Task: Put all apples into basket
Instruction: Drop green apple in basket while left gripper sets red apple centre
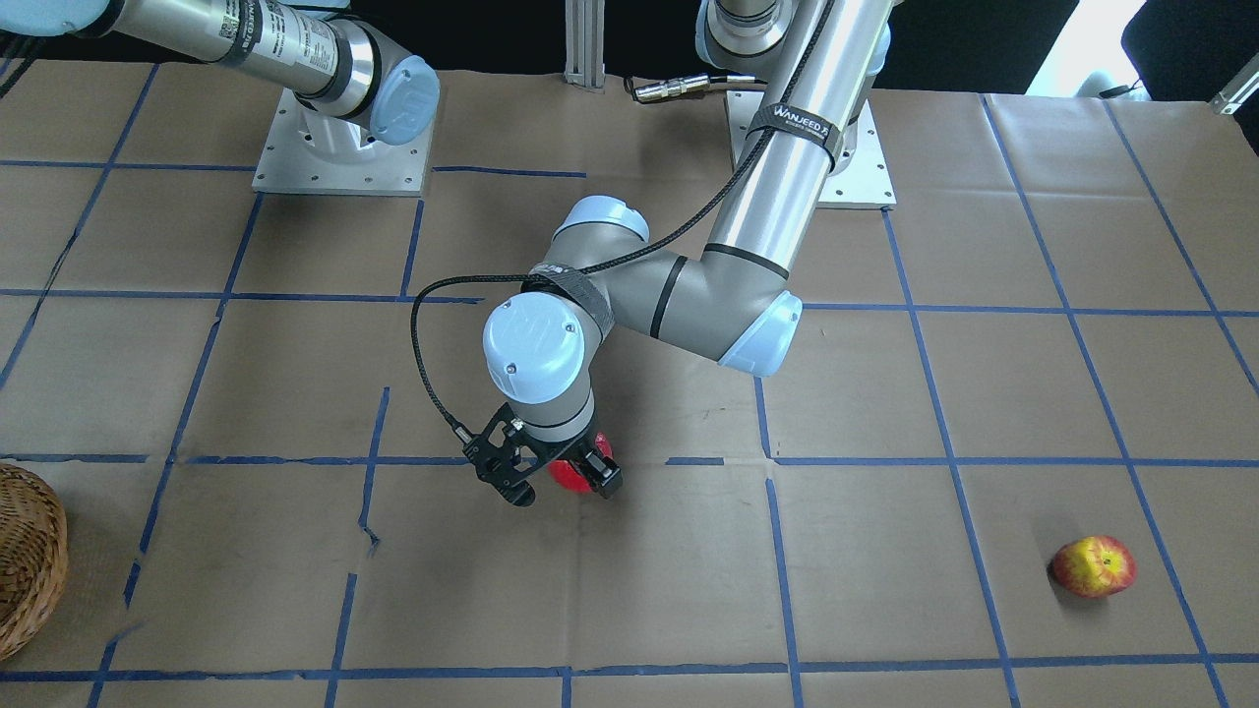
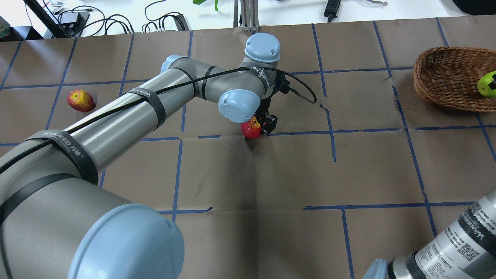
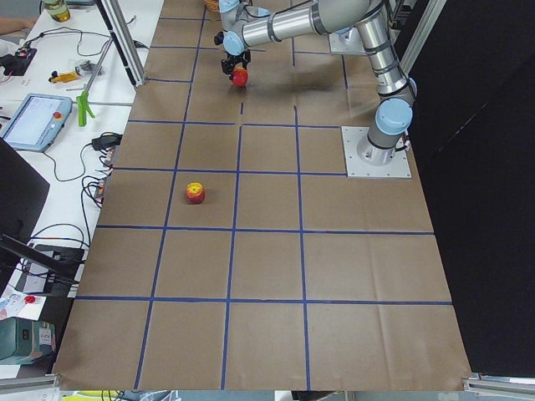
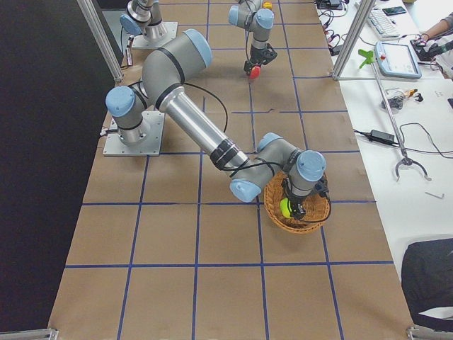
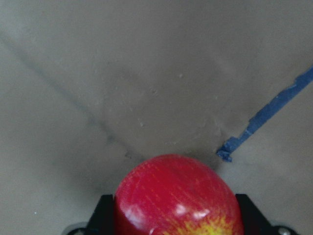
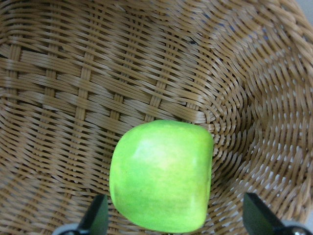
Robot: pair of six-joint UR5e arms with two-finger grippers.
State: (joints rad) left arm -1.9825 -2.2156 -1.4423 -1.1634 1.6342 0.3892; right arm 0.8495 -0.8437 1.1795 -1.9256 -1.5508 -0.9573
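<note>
Green apple (image 6: 161,176) in basket (image 6: 73,73) w/ right pincer (image 6: 178,215) spread loose around it, left pincer (image 5: 174,215) opening around red apple (image 5: 176,196) at bench (image 1: 885,393) centre, red-yellow apple (image 1: 1093,566) untouched, so approx 1/3 done.

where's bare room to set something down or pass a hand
The widest bare stretch lies past the red-yellow apple, at the table end away from the basket. The patch between the red apple at the left fingers and the red-yellow apple is bare, though the left arm crosses above. The basket, with the green apple, is crowded.
</note>
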